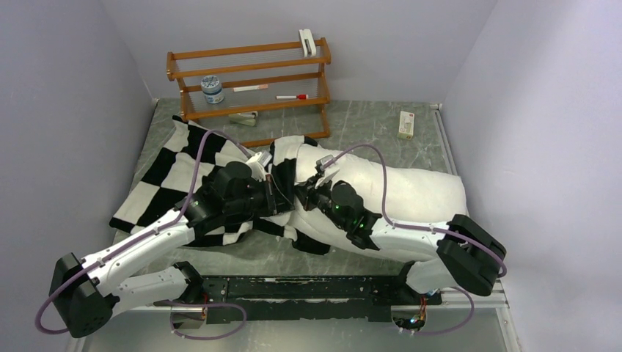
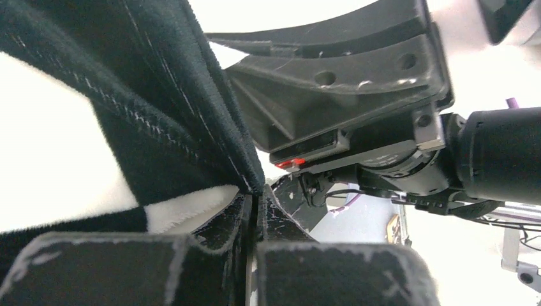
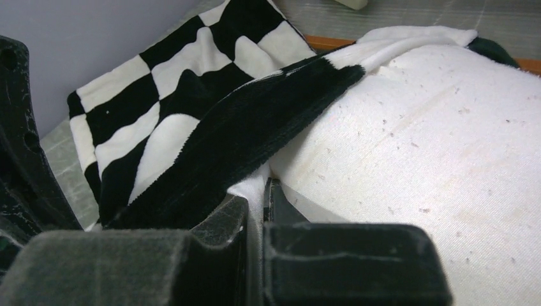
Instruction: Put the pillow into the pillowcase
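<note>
The black-and-white checkered pillowcase [image 1: 172, 172] lies spread on the left of the table. The white pillow [image 1: 411, 194] lies to the right, its left end under the pillowcase's edge. My left gripper [image 1: 273, 192] is shut on the pillowcase's hem, seen close in the left wrist view [image 2: 258, 197] with the plush cloth [image 2: 127, 127] rising from it. My right gripper [image 1: 302, 196] is right beside it. In the right wrist view it [image 3: 258, 197] is shut on a fold of smooth white fabric at the pillow's edge [image 3: 434, 140], with the pillowcase [image 3: 191, 83] draped over it.
A wooden rack [image 1: 249, 81] stands at the back with a jar [image 1: 213, 89], markers and a white clip. A small white box [image 1: 405, 125] lies at the back right. Walls close in left, right and behind. The right arm's wrist [image 2: 357, 95] fills the left wrist view.
</note>
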`<state>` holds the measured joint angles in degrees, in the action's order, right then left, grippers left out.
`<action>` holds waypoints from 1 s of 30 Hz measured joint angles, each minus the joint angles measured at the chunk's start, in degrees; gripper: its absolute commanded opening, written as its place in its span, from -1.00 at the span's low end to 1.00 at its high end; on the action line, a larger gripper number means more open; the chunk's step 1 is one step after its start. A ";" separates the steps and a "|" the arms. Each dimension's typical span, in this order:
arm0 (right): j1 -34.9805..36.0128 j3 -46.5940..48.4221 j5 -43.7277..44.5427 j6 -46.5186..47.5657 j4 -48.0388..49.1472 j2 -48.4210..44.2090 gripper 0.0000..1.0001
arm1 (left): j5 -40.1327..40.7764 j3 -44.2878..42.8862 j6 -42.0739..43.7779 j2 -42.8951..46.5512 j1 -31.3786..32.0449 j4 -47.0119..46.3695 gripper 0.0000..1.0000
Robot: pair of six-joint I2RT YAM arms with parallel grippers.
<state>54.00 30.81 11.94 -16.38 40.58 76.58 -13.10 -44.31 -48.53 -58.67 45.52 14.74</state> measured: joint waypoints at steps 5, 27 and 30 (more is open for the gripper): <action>0.57 -0.31 0.46 -1.84 0.59 0.68 -0.66 | 0.09 0.83 -1.53 0.42 0.17 -2.91 -0.86; -24.04 26.64 -19.65 8.00 -44.76 -8.94 0.99 | 17.07 -18.29 12.11 -6.25 0.76 10.73 0.15; -28.61 30.80 -25.83 9.68 -45.66 -0.98 0.99 | 20.46 -21.03 14.97 -11.19 0.00 11.50 0.18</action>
<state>25.39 61.60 -13.89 -6.70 -5.08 75.59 7.35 -65.34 -33.56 -69.87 45.52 26.24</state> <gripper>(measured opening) 0.993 0.574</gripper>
